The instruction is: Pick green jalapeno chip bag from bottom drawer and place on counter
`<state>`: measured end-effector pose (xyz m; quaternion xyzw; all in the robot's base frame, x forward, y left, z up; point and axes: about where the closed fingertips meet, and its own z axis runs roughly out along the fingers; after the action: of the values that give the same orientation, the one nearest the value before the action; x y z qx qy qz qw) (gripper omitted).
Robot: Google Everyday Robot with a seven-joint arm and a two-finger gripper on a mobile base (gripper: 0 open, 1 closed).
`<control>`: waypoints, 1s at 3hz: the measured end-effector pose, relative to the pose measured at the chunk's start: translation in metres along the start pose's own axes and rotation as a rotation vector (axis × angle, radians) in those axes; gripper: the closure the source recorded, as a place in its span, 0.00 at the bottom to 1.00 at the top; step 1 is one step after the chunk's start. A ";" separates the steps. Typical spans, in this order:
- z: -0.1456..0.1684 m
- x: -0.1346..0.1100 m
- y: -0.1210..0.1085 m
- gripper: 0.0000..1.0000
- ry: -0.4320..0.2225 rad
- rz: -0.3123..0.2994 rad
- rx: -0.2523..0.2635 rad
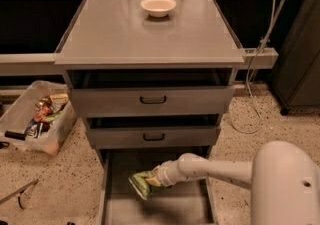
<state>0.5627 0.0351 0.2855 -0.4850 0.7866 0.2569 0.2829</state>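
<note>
The green jalapeno chip bag (141,182) is a small crinkled green packet with a pale end, held above the floor of the open bottom drawer (122,164). My gripper (154,177) reaches in from the right on a white arm and is shut on the bag's right end. The bag looks lifted off the drawer floor, with a shadow beneath it. The counter (120,31) is the broad grey slab on top of the drawer unit, well above the gripper.
A white bowl (158,5) sits at the back of the counter. Two closed drawer fronts with black handles (153,100) are above the open drawer. A clear bin of packets (36,117) stands on the floor at left. A white cable (257,81) hangs at right.
</note>
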 end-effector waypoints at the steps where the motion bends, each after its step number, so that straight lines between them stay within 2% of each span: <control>1: -0.006 -0.001 0.009 1.00 0.013 -0.004 -0.037; 2: -0.006 -0.001 0.009 1.00 0.012 -0.005 -0.037; 3: -0.023 -0.013 0.015 1.00 -0.013 -0.022 -0.035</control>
<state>0.5489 0.0338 0.3127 -0.4970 0.7747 0.2706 0.2823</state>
